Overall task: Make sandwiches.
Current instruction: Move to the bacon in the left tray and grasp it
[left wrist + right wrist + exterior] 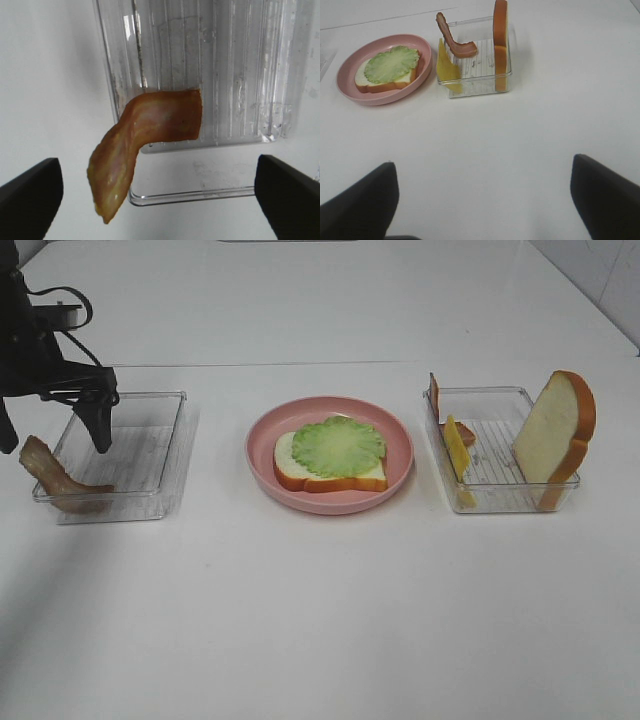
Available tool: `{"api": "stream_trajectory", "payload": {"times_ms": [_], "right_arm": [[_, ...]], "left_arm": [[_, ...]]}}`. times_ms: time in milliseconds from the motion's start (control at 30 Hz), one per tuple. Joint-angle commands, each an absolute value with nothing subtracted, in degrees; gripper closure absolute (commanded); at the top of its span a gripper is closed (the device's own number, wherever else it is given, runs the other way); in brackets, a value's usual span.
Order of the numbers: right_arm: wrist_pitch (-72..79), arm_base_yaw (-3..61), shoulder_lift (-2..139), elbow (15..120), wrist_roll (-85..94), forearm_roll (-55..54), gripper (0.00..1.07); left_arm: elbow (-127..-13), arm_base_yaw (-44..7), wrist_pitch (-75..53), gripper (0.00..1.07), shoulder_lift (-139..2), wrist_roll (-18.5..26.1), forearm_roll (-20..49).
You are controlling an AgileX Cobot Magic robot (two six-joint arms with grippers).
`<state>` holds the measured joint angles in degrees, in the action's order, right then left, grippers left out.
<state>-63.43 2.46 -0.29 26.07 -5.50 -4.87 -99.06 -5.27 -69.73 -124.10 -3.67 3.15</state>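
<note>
black arm [32, 355]; black wedge-tipped gripper [157, 165]

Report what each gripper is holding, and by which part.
Nothing is held. The left gripper hangs open above the bacon strip draped over the tray edge; the right gripper is open over the table.

I find no legible text, label, brand, number or sign in any of my views. The clear tray on my left [130, 395], the clear tray on my right [497, 392], the pink plate [262, 445] and the white table [320, 620] show no marking that I can read.
</note>
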Motion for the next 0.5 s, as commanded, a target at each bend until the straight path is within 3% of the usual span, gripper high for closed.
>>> {"api": "stream_trajectory", "payload": {"times_ms": [33,367,467,500], "right_arm": [[-62.68,2.41,-2.01,25.9,-5.44,-4.98,0.21],[-62.68,2.41,-2.01,25.9,-5.44,-4.98,0.21],[-62.68,2.41,-2.01,25.9,-5.44,-4.98,0.21],[-62.68,2.41,-2.01,25.9,-5.44,-4.98,0.21]], "left_arm": [[-98.61,-5.21,-75.69,0.06,-125.02,-3.5,3.32],[-98.61,-5.21,-75.29,0.16,-126.91,-3.5,3.55],[-98.61,-5.21,-74.66,0.24,-126.85,-3.38,3.55],[-98.61,-5.21,-74.6,0.36,-126.85,-3.27,3.55]]}}
